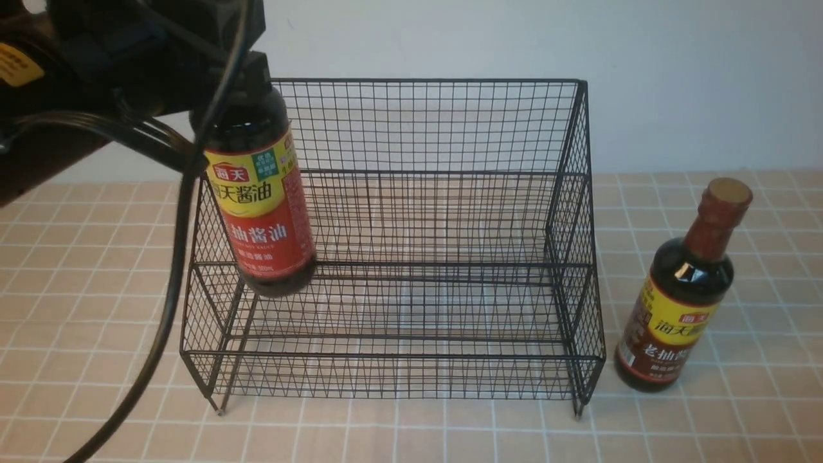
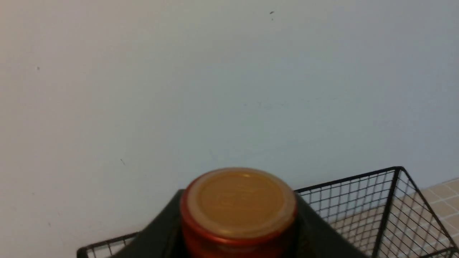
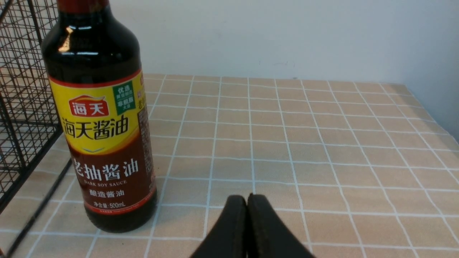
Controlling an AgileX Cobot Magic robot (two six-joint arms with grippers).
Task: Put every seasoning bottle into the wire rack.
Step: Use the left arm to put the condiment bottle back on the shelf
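Note:
A red-label seasoning bottle [image 1: 263, 212] hangs upright over the left end of the black wire rack [image 1: 437, 80], its base just above the upper shelf. My left gripper [image 1: 247, 67] is shut on its neck. In the left wrist view the tan cap [image 2: 238, 200] shows between the dark fingers [image 2: 163, 233], with the rack's rim [image 2: 380, 172] behind. The brown-label seasoning bottle [image 1: 681, 302] stands on the table right of the rack. My right gripper [image 3: 247, 200] is shut and empty, low over the table near that bottle [image 3: 104, 136]; the front view does not show it.
The table wears a tan tiled cloth [image 1: 739, 418] and ends at a white wall [image 1: 675, 77]. A black cable [image 1: 173, 270] from the left arm hangs in front of the rack's left side. The rack's side mesh [image 3: 21, 107] stands close to the brown-label bottle.

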